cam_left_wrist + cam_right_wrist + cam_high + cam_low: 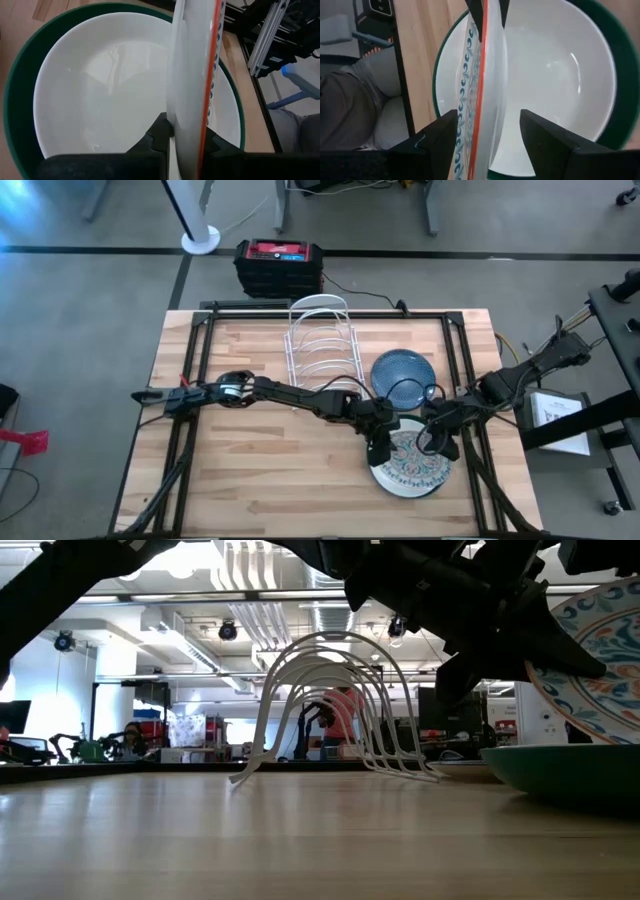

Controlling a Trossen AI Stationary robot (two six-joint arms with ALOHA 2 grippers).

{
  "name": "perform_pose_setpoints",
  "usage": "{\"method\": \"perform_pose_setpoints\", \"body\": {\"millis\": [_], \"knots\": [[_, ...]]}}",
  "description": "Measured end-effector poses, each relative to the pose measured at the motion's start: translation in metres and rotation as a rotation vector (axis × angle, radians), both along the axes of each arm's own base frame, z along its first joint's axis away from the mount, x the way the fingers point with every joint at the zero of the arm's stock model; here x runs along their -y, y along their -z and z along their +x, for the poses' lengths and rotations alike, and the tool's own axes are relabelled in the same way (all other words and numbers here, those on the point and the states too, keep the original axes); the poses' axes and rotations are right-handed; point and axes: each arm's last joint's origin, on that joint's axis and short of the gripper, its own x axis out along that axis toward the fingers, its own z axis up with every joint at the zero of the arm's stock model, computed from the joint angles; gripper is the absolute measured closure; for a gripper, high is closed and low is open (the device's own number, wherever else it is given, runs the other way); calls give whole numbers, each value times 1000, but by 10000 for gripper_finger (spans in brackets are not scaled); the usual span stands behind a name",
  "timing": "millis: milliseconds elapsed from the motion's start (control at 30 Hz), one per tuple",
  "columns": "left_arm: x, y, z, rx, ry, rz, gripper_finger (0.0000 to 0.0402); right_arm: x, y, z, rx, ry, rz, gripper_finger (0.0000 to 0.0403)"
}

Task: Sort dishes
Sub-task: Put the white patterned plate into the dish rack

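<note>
The floral dish (192, 85) stands on edge, pinched by the left gripper (187, 137); right gripper (487, 125) straddles it with its fingers apart, and the plain white dish (100, 95) is partly hidden behind.

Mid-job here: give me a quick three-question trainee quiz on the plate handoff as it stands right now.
1. True or false: the left gripper is clamped on the rim of the floral plate.
2. How do the right gripper fingers stand? A) shut on the plate B) open, either side of its rim
3. What lies directly under the raised plate?

Key: 1 true. 2 B. 3 the plain white dish, nested in the green dish.
</note>
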Motion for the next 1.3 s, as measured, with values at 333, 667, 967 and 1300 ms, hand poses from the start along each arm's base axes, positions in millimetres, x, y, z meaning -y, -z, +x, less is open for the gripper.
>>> {"method": "perform_pose_setpoints", "body": {"millis": [333,667,967,1300], "knots": [[0,0,0,4,-1,0,386,-1,23,1,-8,27,19,208],[-1,0,1,5,-10,1,386,-2,30,2,16,27,34,329],[0,1,1,10,-7,19,361,-1,31,2,6,32,27,374],[0,-2,1,19,-1,22,311,-2,30,1,17,8,29,374]]}}
